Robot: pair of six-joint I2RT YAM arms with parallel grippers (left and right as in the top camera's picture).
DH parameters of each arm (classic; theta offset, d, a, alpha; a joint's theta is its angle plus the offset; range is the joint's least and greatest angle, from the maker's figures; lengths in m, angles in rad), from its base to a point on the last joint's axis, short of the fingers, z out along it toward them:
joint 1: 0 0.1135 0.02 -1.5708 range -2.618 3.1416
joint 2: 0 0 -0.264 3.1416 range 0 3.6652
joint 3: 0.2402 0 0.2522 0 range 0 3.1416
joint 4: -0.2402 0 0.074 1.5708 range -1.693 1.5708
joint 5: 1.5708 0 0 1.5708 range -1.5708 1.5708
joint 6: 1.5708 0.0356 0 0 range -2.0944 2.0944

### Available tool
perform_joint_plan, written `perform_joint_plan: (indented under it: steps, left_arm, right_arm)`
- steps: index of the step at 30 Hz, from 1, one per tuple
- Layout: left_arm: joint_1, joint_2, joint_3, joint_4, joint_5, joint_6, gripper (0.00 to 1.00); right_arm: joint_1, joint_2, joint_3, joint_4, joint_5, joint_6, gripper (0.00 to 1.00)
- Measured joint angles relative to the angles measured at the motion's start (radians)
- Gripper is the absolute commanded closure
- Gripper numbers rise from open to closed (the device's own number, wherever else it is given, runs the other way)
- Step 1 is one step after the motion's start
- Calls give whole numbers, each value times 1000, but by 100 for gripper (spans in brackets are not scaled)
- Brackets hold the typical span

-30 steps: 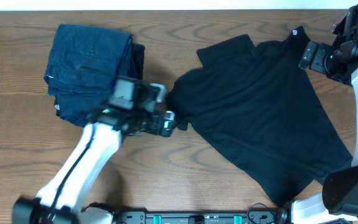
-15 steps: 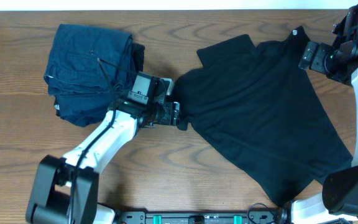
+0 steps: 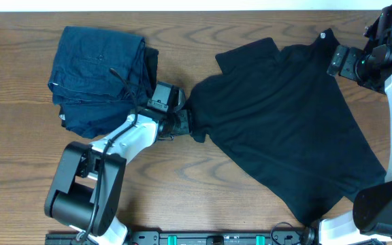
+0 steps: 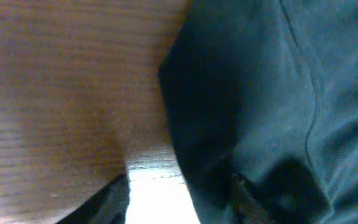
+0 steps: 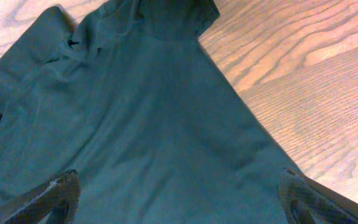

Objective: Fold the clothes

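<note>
The clothes are one black T-shirt (image 3: 284, 122) lying spread on the wooden table, its collar with a small white tag (image 3: 323, 35) at the far right. My left gripper (image 3: 189, 126) sits low at the shirt's left sleeve edge. In the left wrist view (image 4: 179, 194) one finger (image 4: 114, 196) rests on bare wood and the other (image 4: 244, 193) lies on the fabric (image 4: 260, 93), the jaws part-way in with the hem between them. My right gripper (image 3: 331, 63) hovers wide open over the shirt near the collar (image 5: 179, 193), holding nothing.
A folded dark blue denim stack (image 3: 97, 78) lies at the back left, close behind my left arm. The table's far edge (image 3: 182, 9) runs along the top. Bare wood (image 3: 203, 197) spans the front middle.
My left arm has dropped down to the sleeve edge, and its jaws have narrowed from wide open. The right arm and the shirt have not moved.
</note>
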Motion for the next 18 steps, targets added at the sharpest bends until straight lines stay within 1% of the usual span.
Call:
perform_joint_plan:
  steps: [2, 9, 10, 11, 13, 18]
  left_arm:
    - [0, 0, 0, 0, 1, -19, 65]
    - [0, 0, 0, 5, 48, -47, 67]
    - [0, 0, 0, 6, 54, -48, 66]
    - [0, 0, 0, 7, 59, -51, 59]
    - [0, 0, 0, 7, 67, -51, 40]
    - [-5, 0, 0, 7, 80, -71, 39]
  right_arm:
    - [0, 0, 0, 0, 0, 0, 1]
    - [0, 0, 0, 0, 0, 0, 1]
    - [0, 0, 0, 0, 0, 0, 1]
    - [0, 0, 0, 0, 0, 0, 1]
    - [0, 0, 0, 0, 0, 0, 1]
    - [0, 0, 0, 0, 0, 0, 1]
